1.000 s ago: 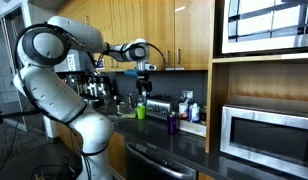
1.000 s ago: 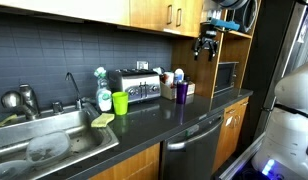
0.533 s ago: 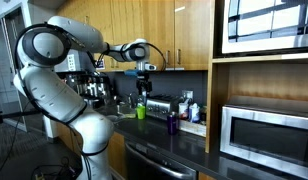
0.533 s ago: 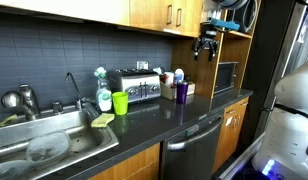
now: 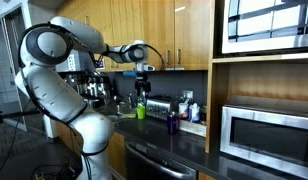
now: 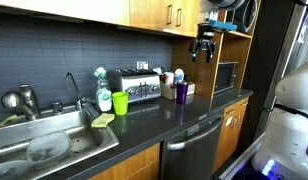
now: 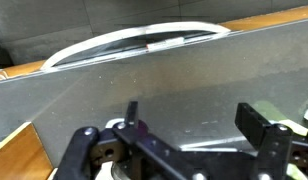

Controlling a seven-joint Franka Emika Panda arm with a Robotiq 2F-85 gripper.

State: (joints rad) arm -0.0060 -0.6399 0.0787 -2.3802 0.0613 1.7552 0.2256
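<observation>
Inspecting gripper (image 5: 145,90): found suspended high above dark counter (image 6: 164,118), under wooden cabinets (image 6: 84,8), touching nothing. Confirmed in wrist view jaws spread wide, nothing between the fingers (image 7: 256,121). Located green cup (image 6: 120,102) upright on counter, near sink (image 6: 99,138), just beside toaster (image 6: 134,88). Located purple cup (image 6: 181,91) upright by toaster's other end, well below gripper. Seen in both exterior views. Unable to rank the cups by nearness to gripper.
</observation>
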